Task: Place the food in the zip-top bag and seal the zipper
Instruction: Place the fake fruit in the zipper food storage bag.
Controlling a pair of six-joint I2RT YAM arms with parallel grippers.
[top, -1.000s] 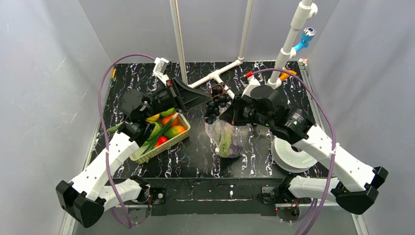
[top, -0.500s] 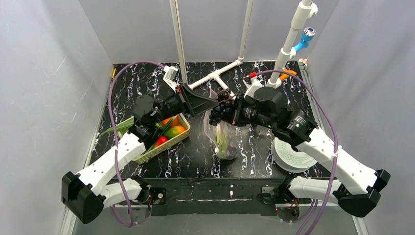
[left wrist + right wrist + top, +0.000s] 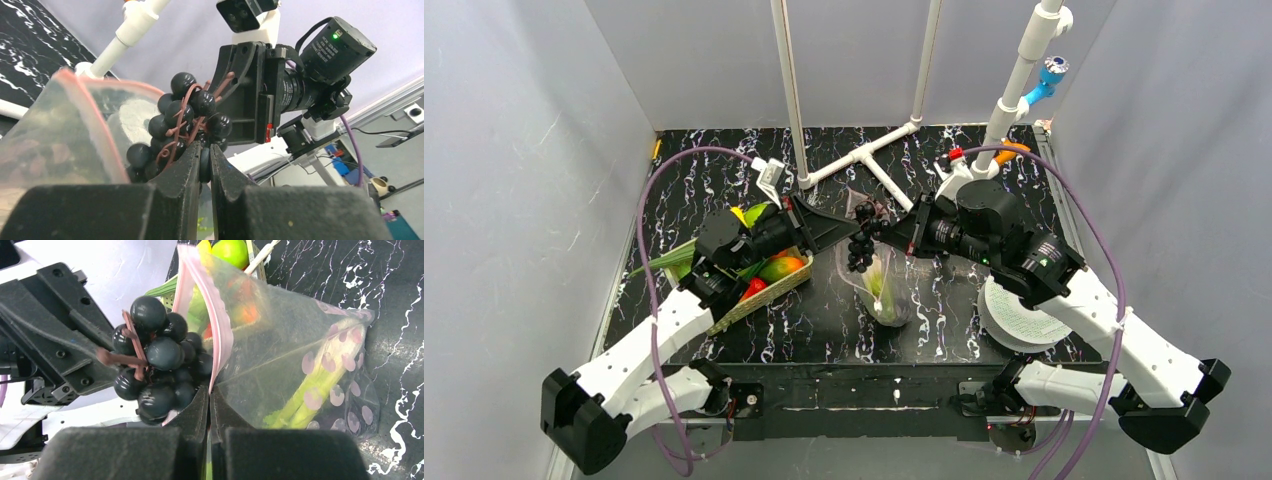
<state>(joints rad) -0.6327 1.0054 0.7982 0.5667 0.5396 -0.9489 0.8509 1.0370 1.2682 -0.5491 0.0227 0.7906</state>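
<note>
The clear zip-top bag (image 3: pixel 886 296) hangs open at the table's middle, a white-green leek (image 3: pixel 876 284) inside. My right gripper (image 3: pixel 895 232) is shut on the bag's rim next to the pinkish zipper (image 3: pixel 212 310); the bag (image 3: pixel 300 345) and leek (image 3: pixel 312 387) show through its wall. My left gripper (image 3: pixel 854 232) is shut on the dark purple grapes (image 3: pixel 860 251) and holds them at the bag's mouth. In the left wrist view the pads pinch one grape of the bunch (image 3: pixel 187 117), beside the bag (image 3: pixel 55 140). The grapes (image 3: pixel 160 357) sit just outside the zipper edge.
A woven tan basket (image 3: pixel 746 309) with orange, red, yellow and green pieces stands left of the bag, under my left arm. A white round roll (image 3: pixel 1016 318) lies at the right. White pipes (image 3: pixel 864 155) cross the back.
My left gripper has carried the grapes nearer and lower, down to the bag's mouth. My right gripper has stayed in place, still holding the bag's rim.
</note>
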